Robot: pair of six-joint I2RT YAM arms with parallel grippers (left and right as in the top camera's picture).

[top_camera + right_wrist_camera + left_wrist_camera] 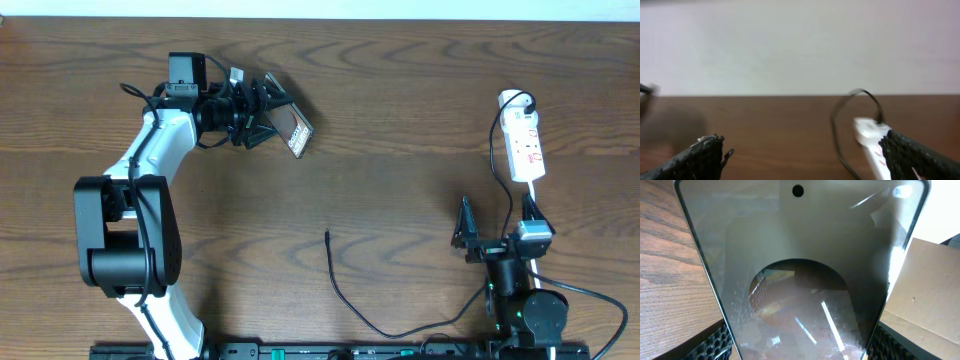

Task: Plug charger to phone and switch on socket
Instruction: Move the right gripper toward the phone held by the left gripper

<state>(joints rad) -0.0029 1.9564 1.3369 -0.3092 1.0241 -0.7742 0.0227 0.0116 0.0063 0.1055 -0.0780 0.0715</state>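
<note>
Phone (293, 128) is in the left gripper (264, 112). The fingers are clamped on its two long edges. Textured pads (715, 342) show at both lower corners of the left wrist view, with the glass between them. In overhead the phone sits at an angle, printed end pointing away from the wrist. Can't tell if that far end touches the table (400, 80). The left wrist view is nearly all phone face: punch-hole camera (798, 190) top centre, reflections lower down. Wood grain is to the phone's left and a tan board-like surface (925, 295) to its right; can't tell what that is.

Charger (345, 295): the free tip (327, 234) lies on the table well apart from the phone, to its right and nearer the robot bases. It touches neither the phone nor a gripper. From the tip the cable runs away from the phone toward the near table edge, then curves right toward the right arm's base.

Socket (524, 140): far right of the phone, at roughly the same depth on the table, lying front to back. It has red marks on top; the switch position is too small to read. A black plug (524, 101) sits at its far end, and a thin black lead loops down the phone-ward side. A white cord (534, 192) leaves the near end.

Right gripper (807, 150): farther from the phone than the charger tip, just in front of the socket's near end. Jaws are spread wide with nothing between them. The right wrist view is blurred, with the socket at lower right by the right finger.
</note>
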